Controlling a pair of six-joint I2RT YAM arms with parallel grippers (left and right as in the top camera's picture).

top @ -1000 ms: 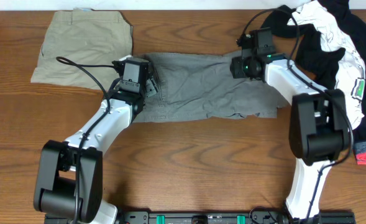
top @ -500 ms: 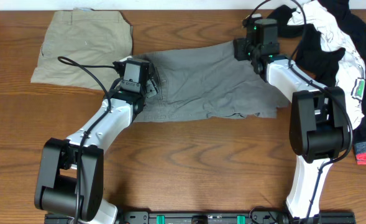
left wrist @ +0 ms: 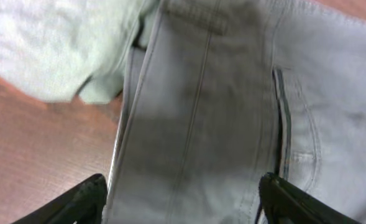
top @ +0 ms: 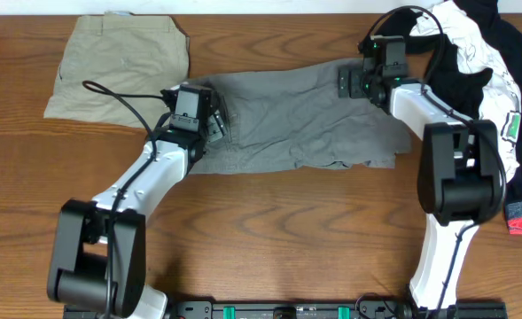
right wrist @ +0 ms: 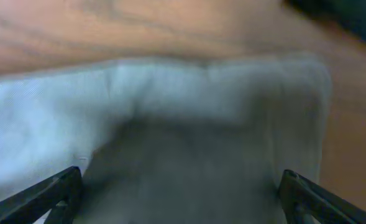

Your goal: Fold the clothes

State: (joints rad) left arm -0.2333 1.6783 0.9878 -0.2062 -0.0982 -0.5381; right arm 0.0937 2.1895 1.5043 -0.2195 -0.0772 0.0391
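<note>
Right gripper (top: 354,82) has slid slightly toward frame right since the last look; left gripper (left wrist: 186,199) unmoved. I read both jaws as spread (nothing pinched). Grey shorts (top: 287,115) lie wrinkled at upper centre of the table (top: 269,230), waistband on the left.

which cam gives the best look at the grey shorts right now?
Overhead. It shows the grey shorts whole, spread out on the table, wrinkled. The left wrist view shows only a close patch with seams and a pocket edge. The right wrist view shows only a blurred edge of the fabric.
</note>
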